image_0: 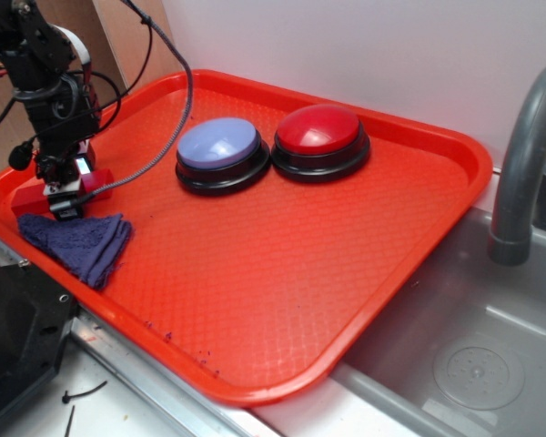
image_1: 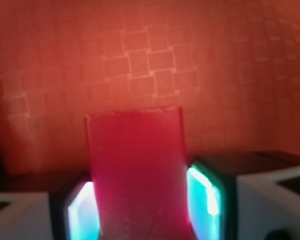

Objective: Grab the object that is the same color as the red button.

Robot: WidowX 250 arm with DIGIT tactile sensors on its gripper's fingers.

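End effector [image_0: 65, 196] at the left corner of the red tray [image_0: 419, 209], its fingers [image_1: 207, 192] pinching the red block [image_1: 137, 170] from both sides. Block sits low on the tray floor at that corner; whether it is touching the floor cannot be told. A crumpled dark blue cloth [image_0: 80, 241] lies just in front of it, touching or nearly so. Lilac button [image_0: 220, 153] and red button [image_0: 320, 138] stand side by side mid-tray, well apart from the block. Grey sink [image_0: 473, 364] and faucet [image_0: 519, 155] to the right.

Black arm reaching down at the left, hand [image_0: 65, 193] pointing downward, fingers [image_1: 206, 192] clamped on something between them
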